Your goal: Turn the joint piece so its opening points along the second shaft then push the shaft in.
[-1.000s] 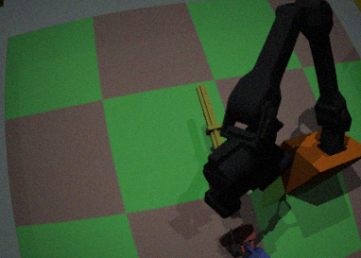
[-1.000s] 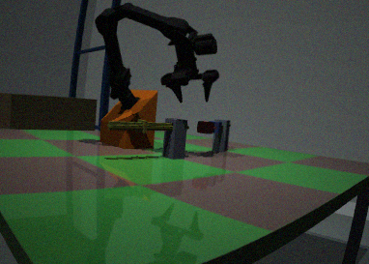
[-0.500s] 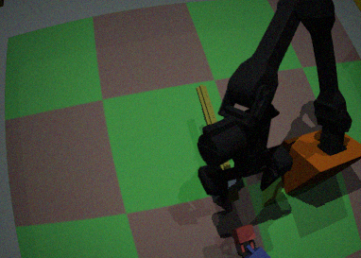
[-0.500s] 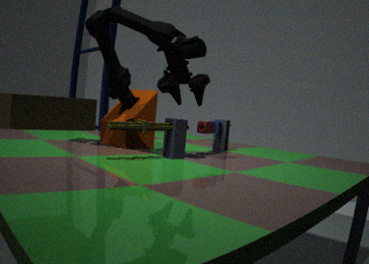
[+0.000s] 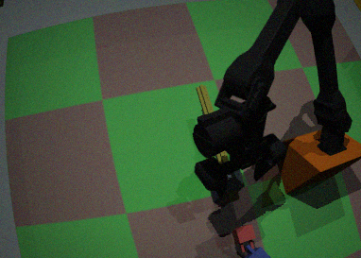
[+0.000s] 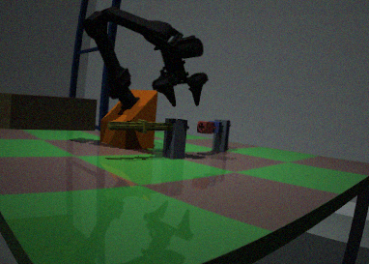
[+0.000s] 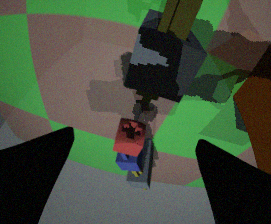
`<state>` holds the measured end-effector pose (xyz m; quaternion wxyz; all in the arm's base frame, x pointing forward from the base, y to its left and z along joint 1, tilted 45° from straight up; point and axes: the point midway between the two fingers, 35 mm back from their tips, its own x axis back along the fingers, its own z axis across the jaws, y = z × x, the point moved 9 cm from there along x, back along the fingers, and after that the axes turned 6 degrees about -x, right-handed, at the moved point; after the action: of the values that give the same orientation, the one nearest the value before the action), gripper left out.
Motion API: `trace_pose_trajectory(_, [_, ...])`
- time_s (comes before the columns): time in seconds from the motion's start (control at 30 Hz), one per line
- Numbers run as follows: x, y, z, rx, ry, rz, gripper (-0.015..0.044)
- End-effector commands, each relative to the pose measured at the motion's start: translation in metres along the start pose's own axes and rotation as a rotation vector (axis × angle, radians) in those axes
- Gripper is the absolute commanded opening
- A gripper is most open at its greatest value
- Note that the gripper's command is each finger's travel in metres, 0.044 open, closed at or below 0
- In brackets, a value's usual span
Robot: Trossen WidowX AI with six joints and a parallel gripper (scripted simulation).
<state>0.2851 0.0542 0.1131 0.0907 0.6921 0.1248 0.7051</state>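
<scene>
My gripper is open and empty, above the blocks. The red square joint piece appears between the fingers in the wrist view, lower down and untouched. Its dark cross-shaped opening faces roughly toward the second block. A blue hinge part joins it to the shaft at the grey fixed block. The yellow second shaft runs through the second grey block. Its near end stands apart from the joint piece. Exact alignment is hard to tell.
The orange arm base stands beside the blocks. The arm hides part of the second shaft in the top view. A brown box and a rack with blue posts are in the background.
</scene>
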Motion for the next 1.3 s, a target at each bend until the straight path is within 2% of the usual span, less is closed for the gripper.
trace_pose_trajectory(0.0, [0.009,0.016,0.003,0.126,0.011,-0.047,0.0440])
trace_pose_trajectory(0.6, [0.043,0.075,0.005,0.700,-0.071,-0.237,0.0440])
trace_pose_trajectory(1.27, [0.083,0.137,-0.011,1.294,-0.331,-0.360,0.0440])
